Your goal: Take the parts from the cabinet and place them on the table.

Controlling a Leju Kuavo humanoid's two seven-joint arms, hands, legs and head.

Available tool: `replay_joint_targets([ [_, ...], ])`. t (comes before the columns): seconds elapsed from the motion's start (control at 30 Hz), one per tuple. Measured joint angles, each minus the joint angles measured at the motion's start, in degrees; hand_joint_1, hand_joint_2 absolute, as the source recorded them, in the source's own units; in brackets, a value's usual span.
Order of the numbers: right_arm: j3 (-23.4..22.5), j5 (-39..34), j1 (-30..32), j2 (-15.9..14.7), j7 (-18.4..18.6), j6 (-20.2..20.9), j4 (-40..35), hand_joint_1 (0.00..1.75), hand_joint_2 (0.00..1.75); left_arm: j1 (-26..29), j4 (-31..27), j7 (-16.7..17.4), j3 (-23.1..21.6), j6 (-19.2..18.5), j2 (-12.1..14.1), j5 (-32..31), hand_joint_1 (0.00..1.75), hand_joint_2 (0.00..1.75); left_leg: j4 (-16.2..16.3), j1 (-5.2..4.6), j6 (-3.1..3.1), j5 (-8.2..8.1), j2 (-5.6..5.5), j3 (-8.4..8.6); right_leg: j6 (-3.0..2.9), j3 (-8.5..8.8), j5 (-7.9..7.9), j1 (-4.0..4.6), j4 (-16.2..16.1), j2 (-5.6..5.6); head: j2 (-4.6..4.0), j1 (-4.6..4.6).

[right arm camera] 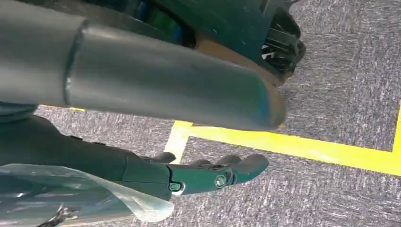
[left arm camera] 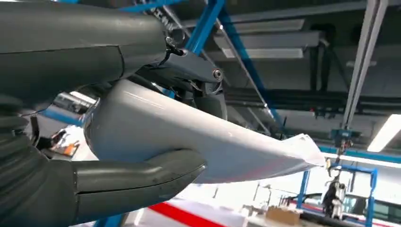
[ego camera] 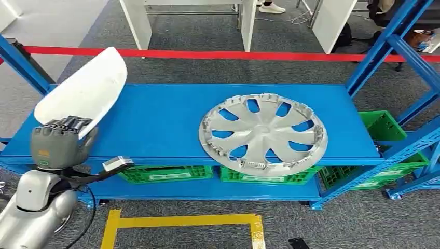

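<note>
My left hand grips a white curved shell part by its near end and holds it up over the left end of the blue shelf top. In the left wrist view the thumb presses under the white part, with the darker fingers over it. A silver wheel cover lies flat on the shelf's right half, its near rim reaching the front edge. My right hand hangs over grey carpet with its fingers straight and nothing in it.
Green crates sit on the lower shelf and at the right. Blue rack posts rise at both ends. A red barrier tape runs behind the shelf. Yellow floor tape marks the carpet in front.
</note>
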Motion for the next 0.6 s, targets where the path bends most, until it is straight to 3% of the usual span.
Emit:
replay_joint_targets([
  [0.6,-0.5,0.0,0.0,0.1,0.0,0.1,0.0,0.00,0.00,-0.7,-2.4,1.4,-0.1,1.0,1.2,-3.7,1.75,1.75,0.0,0.00,0.00,0.00,0.03,-0.01,0.00,-0.01,0.00,0.00,0.0,0.04,0.00,0.00],
])
